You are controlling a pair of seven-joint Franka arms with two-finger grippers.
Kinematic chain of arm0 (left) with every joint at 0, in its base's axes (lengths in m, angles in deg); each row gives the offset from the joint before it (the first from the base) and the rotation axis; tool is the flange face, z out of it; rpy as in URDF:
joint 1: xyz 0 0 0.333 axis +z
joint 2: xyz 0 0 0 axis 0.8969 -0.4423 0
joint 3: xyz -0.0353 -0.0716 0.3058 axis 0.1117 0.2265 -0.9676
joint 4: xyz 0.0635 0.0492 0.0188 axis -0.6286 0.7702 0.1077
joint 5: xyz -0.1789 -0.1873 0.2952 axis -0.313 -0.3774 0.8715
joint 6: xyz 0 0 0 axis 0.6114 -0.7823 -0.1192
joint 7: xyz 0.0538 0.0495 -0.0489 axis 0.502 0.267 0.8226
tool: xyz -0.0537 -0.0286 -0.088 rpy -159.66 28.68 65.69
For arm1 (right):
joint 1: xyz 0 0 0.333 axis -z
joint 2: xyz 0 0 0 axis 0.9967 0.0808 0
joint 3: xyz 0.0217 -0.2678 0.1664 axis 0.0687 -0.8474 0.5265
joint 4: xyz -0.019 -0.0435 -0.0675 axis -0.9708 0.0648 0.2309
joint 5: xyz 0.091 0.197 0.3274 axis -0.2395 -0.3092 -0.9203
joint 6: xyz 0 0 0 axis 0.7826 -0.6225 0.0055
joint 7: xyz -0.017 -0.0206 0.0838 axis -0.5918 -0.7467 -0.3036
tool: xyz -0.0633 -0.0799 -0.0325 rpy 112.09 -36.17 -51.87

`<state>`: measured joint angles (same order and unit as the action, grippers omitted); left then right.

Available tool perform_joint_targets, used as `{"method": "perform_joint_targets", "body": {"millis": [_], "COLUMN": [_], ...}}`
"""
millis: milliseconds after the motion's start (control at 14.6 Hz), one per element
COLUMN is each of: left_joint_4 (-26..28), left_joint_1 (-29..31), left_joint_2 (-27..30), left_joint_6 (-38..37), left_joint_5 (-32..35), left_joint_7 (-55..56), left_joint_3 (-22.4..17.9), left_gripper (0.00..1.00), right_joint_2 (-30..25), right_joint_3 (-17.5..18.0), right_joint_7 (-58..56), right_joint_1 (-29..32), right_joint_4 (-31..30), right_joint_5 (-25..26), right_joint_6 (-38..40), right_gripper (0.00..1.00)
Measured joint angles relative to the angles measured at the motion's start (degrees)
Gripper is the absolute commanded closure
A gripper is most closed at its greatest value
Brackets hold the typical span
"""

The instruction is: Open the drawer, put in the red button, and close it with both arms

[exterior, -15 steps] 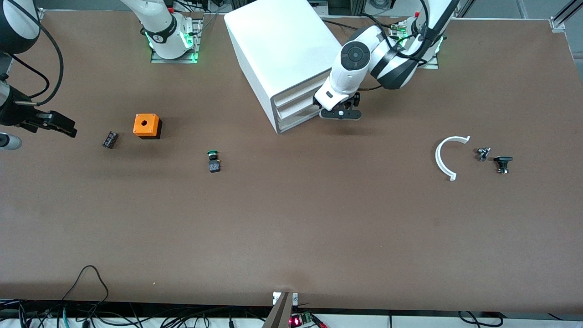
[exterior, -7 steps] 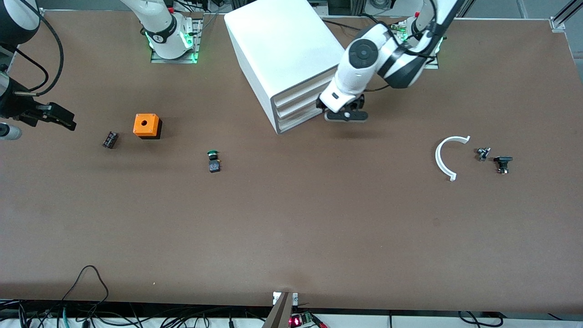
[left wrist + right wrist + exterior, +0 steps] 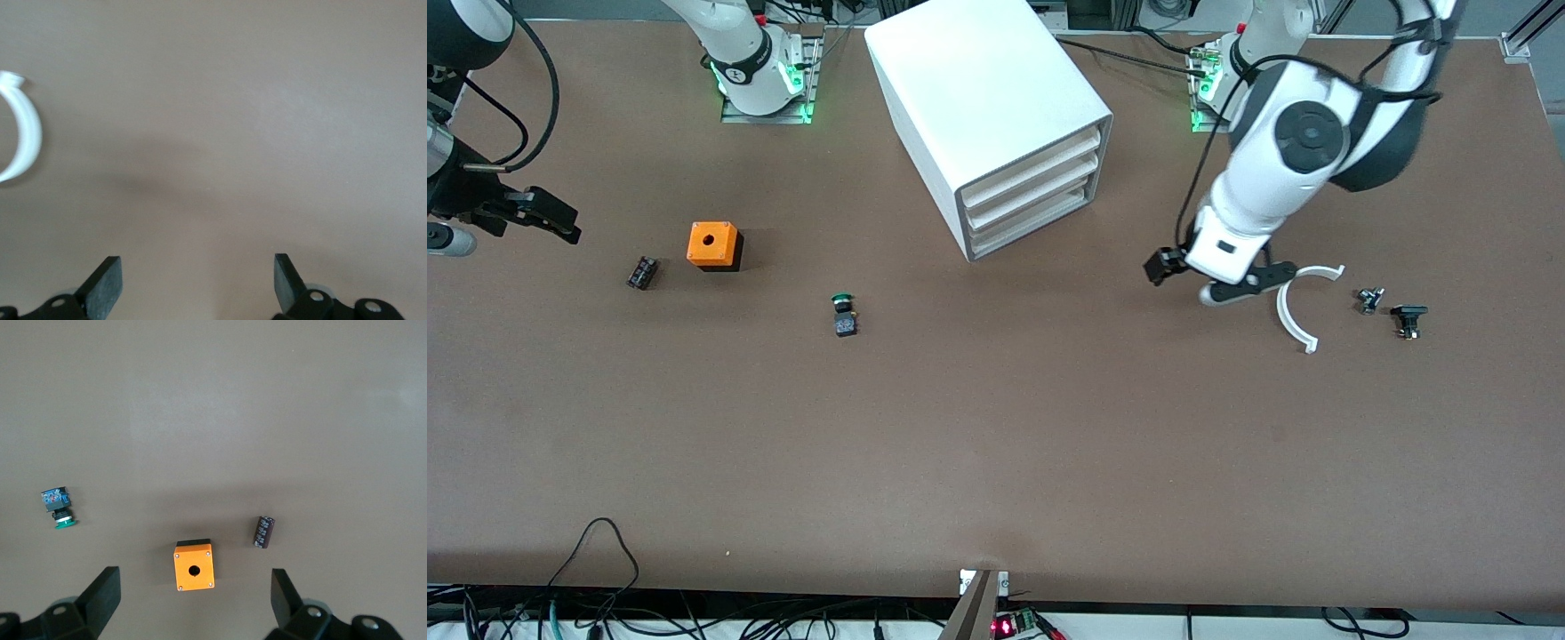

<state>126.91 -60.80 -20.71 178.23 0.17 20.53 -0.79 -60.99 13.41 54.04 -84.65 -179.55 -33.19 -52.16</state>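
Note:
The white cabinet stands at the table's middle near the bases. Its three drawers all sit flush and shut. No red button shows in any view. My left gripper is open and empty over bare table, between the cabinet and a white arc; in the left wrist view the gripper has only tabletop between its fingers. My right gripper is open and empty, up in the air at the right arm's end of the table. In the right wrist view that gripper looks down on an orange box.
An orange box with a round hole, a dark capacitor and a green-capped button lie toward the right arm's end. Two small dark parts lie beside the arc. The arc also shows in the left wrist view.
My left gripper has left the front of the cabinet's drawers and swung toward the left arm's end, over the table beside the white arc. The right gripper shifted only slightly.

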Motion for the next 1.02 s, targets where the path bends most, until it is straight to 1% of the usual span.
{"method": "perform_joint_targets", "body": {"millis": [137, 273, 478, 614, 751, 819, 1024], "left_joint_4": [-5.17, -9.61, -14.58, -16.75, -18.38, -19.05, -19.63], "left_joint_1": [-0.21, -0.34, -0.35, -0.57, -0.56, -0.48, -0.91], "left_joint_2": [1.38, 3.29, 5.95, 7.30, 8.00, 8.23, 8.66], "left_joint_6": [-7.53, -13.57, -21.32, -24.33, -25.62, -25.94, -26.42], "left_joint_5": [0.95, 1.13, 1.16, 1.20, 1.19, 1.19, 1.19], "left_joint_7": [-4.44, -10.10, -15.50, -19.10, -24.21, -26.29, -27.68], "left_joint_3": [-2.91, -7.12, -11.70, -15.20, -19.61, -20.92, -21.08], "left_gripper": [0.00, 0.00, 0.00, 0.00, 0.00, 0.00, 0.00], "right_joint_2": [0.00, 0.00, 0.00, 0.00, 0.00, 0.00, 0.00], "right_joint_3": [0.02, 0.07, 0.10, 0.12, 0.15, 0.15, 0.15], "right_joint_7": [0.00, 0.00, -0.01, -0.01, -0.09, -0.10, -0.48], "right_joint_1": [0.00, -0.01, -0.01, -0.02, -0.03, -0.03, -0.03], "right_joint_4": [-0.01, -0.01, -0.02, -0.02, -0.02, -0.01, -0.01], "right_joint_5": [0.00, -0.01, -0.01, -0.01, -0.01, -0.01, -0.01], "right_joint_6": [-0.15, -0.22, -0.21, -0.21, -0.19, -0.09, 0.23], "right_gripper": [0.00, 0.00, 0.00, 0.00, 0.00, 0.00, 0.00]}}
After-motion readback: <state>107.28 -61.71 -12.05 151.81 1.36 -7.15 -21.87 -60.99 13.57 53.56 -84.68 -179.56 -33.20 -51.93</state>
